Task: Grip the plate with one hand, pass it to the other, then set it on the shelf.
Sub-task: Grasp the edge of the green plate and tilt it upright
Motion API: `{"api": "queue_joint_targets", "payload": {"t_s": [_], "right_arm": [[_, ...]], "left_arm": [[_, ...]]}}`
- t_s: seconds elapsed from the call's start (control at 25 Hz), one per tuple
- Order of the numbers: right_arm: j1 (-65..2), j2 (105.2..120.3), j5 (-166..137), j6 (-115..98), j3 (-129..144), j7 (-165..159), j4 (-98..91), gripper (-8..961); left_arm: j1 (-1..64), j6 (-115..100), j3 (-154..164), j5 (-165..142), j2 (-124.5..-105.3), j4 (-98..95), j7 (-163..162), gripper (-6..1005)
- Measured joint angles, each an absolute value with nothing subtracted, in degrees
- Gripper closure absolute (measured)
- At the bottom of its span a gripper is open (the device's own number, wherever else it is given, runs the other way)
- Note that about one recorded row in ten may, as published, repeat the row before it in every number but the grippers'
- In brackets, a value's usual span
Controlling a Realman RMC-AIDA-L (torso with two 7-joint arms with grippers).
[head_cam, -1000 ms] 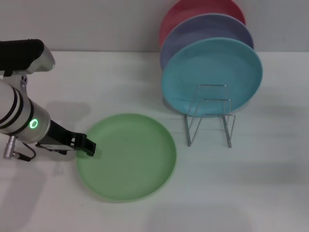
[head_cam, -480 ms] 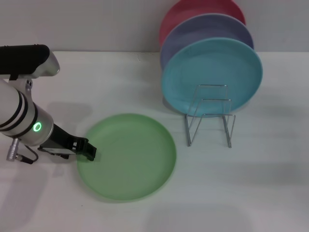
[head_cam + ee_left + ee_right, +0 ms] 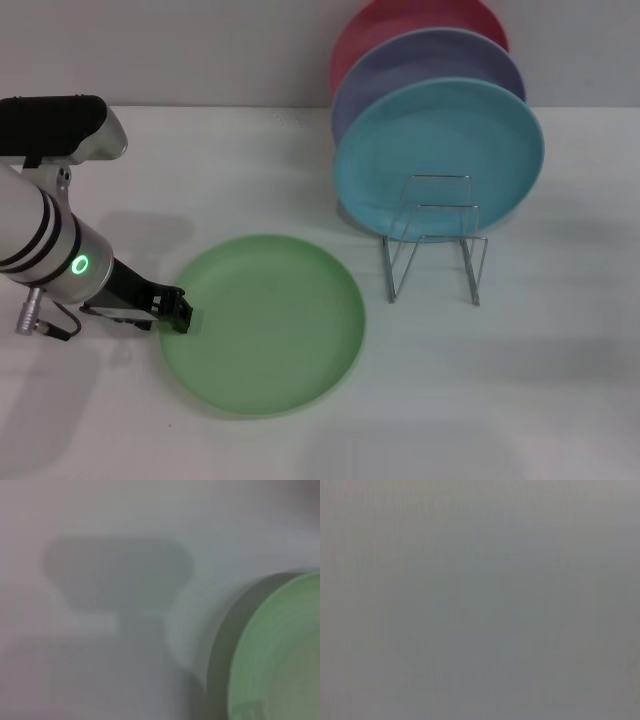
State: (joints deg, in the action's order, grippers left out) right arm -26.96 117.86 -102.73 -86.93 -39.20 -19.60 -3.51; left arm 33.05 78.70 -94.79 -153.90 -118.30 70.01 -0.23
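The light green plate (image 3: 268, 325) lies flat on the white table, left of centre in the head view. My left gripper (image 3: 180, 312), black on a white arm with a green light, is low at the plate's left rim, touching or nearly touching it. The left wrist view shows that rim (image 3: 280, 655) and the arm's shadow on the table. The silver wire shelf (image 3: 435, 245) stands to the right of the plate, with nothing in its front loops. My right gripper is out of the head view, and its wrist view is plain grey.
Behind the shelf, a turquoise plate (image 3: 440, 150), a lavender plate (image 3: 425, 62) and a pink-red plate (image 3: 400, 22) lean upright in a row. The white table (image 3: 520, 390) runs back to a grey wall.
My left gripper has closed partway at the plate's left rim, staying nearly in place. The plate has not moved.
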Motion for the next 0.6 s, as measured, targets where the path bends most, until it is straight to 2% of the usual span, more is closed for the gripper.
{"api": "queue_joint_targets", "payload": {"t_s": [0.6], "right_arm": [[-26.82,117.86,-102.65,-86.95,-39.2,-19.69,-3.45,199]], "left_arm": [[33.88,78.75,-94.81,-153.84,-118.26,68.45,0.9,713]]}}
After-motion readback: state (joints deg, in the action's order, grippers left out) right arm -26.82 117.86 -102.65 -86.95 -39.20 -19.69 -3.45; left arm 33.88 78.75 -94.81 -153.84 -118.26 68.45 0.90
